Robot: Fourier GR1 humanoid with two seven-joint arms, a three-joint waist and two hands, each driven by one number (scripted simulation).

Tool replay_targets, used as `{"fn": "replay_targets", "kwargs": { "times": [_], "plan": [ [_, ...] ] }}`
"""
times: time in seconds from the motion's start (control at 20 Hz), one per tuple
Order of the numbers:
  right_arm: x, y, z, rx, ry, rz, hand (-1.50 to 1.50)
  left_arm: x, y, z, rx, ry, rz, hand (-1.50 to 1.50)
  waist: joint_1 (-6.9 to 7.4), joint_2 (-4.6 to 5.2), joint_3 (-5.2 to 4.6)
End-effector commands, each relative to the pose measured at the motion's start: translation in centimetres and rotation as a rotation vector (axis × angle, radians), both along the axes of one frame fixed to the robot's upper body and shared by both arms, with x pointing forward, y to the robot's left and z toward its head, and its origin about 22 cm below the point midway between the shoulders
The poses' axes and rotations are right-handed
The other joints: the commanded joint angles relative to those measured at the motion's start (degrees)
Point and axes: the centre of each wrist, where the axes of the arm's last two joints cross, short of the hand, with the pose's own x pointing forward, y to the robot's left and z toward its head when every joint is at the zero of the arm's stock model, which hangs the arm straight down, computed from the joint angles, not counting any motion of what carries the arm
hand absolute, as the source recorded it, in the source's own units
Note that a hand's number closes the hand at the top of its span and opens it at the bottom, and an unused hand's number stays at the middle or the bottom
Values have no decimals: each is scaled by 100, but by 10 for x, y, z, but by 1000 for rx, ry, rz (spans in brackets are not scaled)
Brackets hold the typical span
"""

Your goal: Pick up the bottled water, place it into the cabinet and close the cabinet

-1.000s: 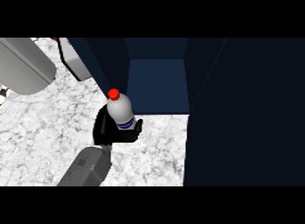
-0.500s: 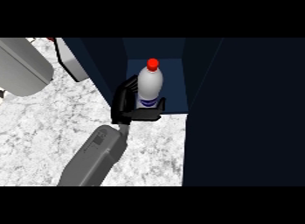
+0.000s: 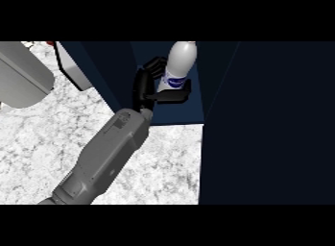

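Observation:
The bottled water (image 3: 180, 62) is white with a blue label and stands upright inside the open dark blue cabinet (image 3: 171, 114); its cap is cut off by the view's top. My left hand (image 3: 147, 86) is shut on the bottle's lower part, with fingers behind it and the thumb across its near side. Its grey forearm runs from the lower left up into the cabinet's opening. The bottle's base is hidden by the hand, so I cannot tell whether it rests on the cabinet floor. My right hand does not show.
A big dark panel (image 3: 276, 125), likely the cabinet's open door, fills the right side. A white panel (image 3: 74, 69) stands left of the cabinet. A grey rounded shape (image 3: 14, 72) lies upper left. White marble counter (image 3: 28, 144) spreads below.
My left hand has carried the bottle away from me, from above the counter in front of the cabinet into the cabinet's opening. The forearm now stretches further in.

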Motion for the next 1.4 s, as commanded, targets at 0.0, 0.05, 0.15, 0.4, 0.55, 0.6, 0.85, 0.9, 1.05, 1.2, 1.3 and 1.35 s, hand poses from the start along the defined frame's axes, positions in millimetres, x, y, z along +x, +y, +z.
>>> {"fn": "replay_targets", "kwargs": {
  "times": [0.0, 0.05, 0.15, 0.4, 0.55, 0.6, 0.85, 0.9, 1.05, 1.2, 1.3, 1.35],
  "plan": [
    [-2, -6, 13, 84, -46, 19, -150, 16, 7, -3, 41, 37, 20, 150, -26, 25, 1],
    [0, -2, 7, 76, -38, 17, -150, 22, -3, 11, 64, 37, 29, 150, -61, 21, 0],
    [-4, -1, 12, 89, -43, 25, -150, 20, 4, -7, 207, -8, 66, 150, -136, 49, 3],
    [-2, 0, 9, 85, -42, 43, -150, 32, 32, -16, 266, 77, 172, 150, -176, 95, -4],
    [3, -4, 9, 85, -49, 39, -150, 36, 19, -7, 235, 89, 219, 150, -112, 88, -4],
    [4, 0, 9, 81, -41, 44, -150, 29, 28, -23, 219, 92, 243, 150, -155, 126, -10],
    [0, -2, 11, 77, -55, 63, -150, 40, 39, -13, 248, 72, 273, 150, -266, 136, -10],
    [5, -3, 2, 73, -52, 59, -150, 51, 47, 6, 296, 36, 306, 150, -308, 163, -5],
    [2, -6, 3, 68, -56, 91, -150, 44, 64, -15, 363, 8, 318, -150, -365, 178, -8],
    [7, -6, 3, 65, -64, 85, -150, 46, 39, -4, 409, -40, 337, -150, -373, 211, -8],
    [8, -9, -8, 78, -59, 77, -150, 54, 36, 12, 426, -48, 343, -150, -365, 182, 0],
    [2, -6, 4, 85, -50, 83, -150, 49, 38, 1, 443, -49, 344, -150, -364, 182, -8]
  ]
}}
